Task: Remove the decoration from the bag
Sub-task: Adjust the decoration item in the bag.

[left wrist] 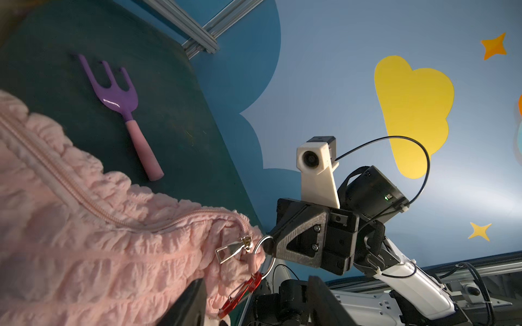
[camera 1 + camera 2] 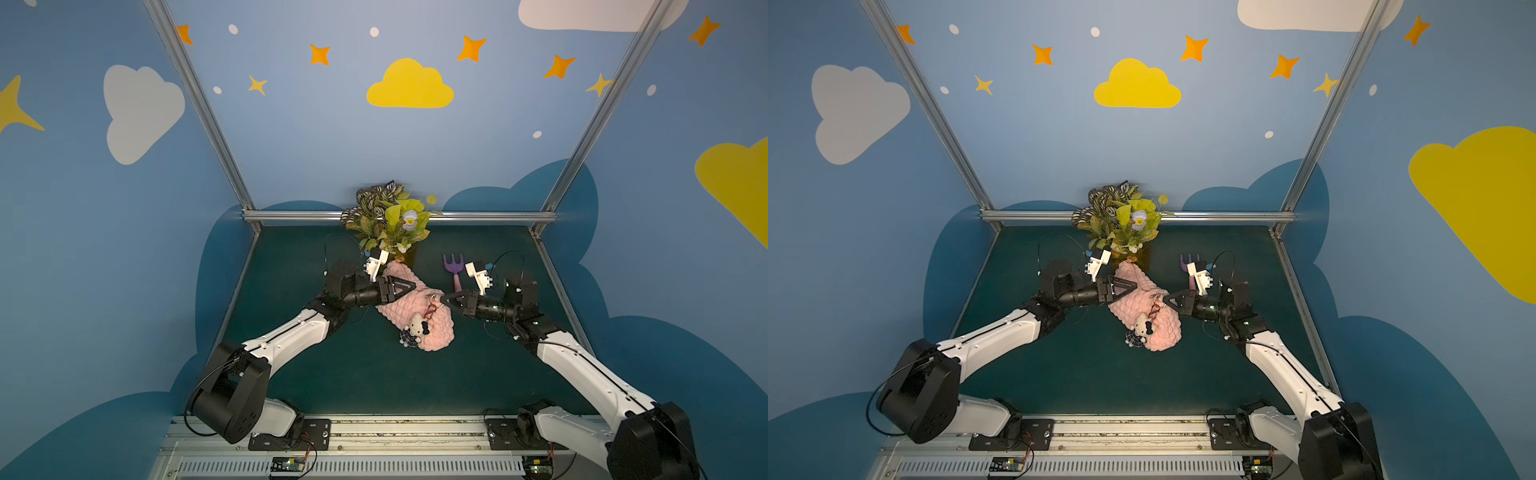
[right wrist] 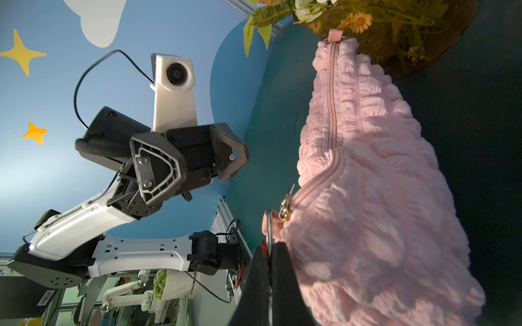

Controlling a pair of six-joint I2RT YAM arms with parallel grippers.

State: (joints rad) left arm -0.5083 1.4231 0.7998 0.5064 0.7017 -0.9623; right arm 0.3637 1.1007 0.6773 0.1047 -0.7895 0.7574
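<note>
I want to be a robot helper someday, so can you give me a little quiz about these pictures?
1. True or false: the right gripper is pinching the keyring.
2. Which one is open? A: left gripper. B: right gripper.
3. Fill in: the cat decoration lies on the ____ bag.
Key: 1 true; 2 A; 3 pink.

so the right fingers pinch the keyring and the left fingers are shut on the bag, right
No, the left fingers are open and off the bag, as the right wrist view shows. The right fingers do pinch the keyring.
</note>
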